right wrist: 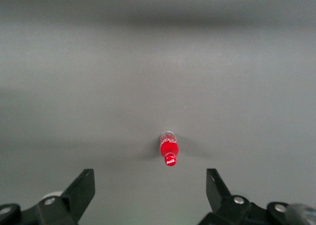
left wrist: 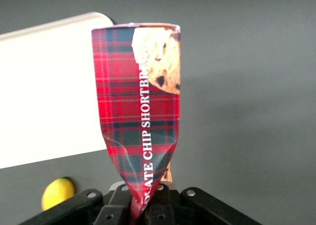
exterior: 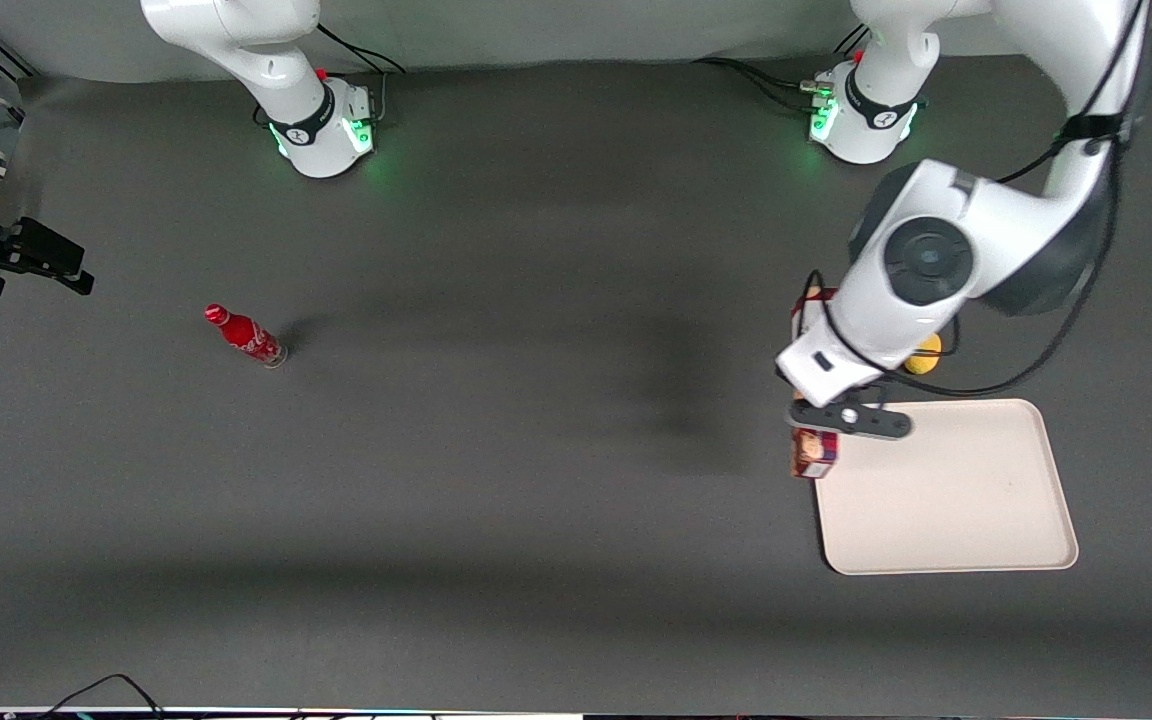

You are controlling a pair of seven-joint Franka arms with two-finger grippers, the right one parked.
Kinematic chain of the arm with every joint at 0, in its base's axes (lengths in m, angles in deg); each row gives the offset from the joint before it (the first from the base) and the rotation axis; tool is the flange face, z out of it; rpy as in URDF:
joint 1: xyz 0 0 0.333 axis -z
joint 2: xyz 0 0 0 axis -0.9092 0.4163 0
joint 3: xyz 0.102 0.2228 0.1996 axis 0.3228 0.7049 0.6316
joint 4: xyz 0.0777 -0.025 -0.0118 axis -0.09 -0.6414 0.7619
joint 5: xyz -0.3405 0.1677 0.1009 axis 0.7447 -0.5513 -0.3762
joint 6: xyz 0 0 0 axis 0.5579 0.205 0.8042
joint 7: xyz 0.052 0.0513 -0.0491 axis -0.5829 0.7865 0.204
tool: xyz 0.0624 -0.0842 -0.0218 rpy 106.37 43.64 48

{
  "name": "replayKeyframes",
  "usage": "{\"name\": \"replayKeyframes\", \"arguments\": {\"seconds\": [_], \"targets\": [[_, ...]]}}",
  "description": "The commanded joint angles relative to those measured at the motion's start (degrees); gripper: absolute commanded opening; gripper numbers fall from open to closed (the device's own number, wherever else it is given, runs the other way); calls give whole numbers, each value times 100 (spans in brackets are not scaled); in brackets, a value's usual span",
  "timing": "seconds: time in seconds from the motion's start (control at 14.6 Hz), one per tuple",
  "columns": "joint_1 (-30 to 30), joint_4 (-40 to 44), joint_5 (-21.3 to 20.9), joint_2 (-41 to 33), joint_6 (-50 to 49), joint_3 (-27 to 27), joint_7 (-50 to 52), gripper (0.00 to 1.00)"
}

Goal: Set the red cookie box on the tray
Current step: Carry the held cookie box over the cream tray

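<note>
Front view: left arm's claw (exterior: 848,416) is clamped on one red cookie box (exterior: 814,452), which hangs in the air at the edge of the tray (exterior: 946,487) that faces the parked arm's end of the desk (exterior: 536,450). Only the box's lower end shows under the claw, plus a sliver above it by the wrist. One tray, nothing on it. One yellow ball (exterior: 926,358) sits at about 12 o'clock from the tray, just beside its rim and half hidden by the arm. One red soda bottle (exterior: 245,336) stands well apart, toward the parked arm's end.

Left wrist view: claw (left wrist: 148,205) fingers pinch the box (left wrist: 138,116) at one end, and the carton is crumpled there. Box hangs over bare desk right at a tray (left wrist: 44,96) corner. Yellow ball (left wrist: 57,192) is near the claw.

Right wrist view: one bottle (right wrist: 169,149), upright on the desk.
</note>
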Motion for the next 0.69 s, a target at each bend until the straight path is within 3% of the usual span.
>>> {"name": "replayKeyframes", "arguments": {"seconds": [0.0,0.34,0.48,0.62], "targets": [[-450,979,282,95,-847,58,-703,0],[-785,1781,282,244,-1315,883,-1116,0],[-803,1773,378,419,-1079,1584,-1608,0],[-812,1746,921,638,-526,2340,-2248,0]]}}
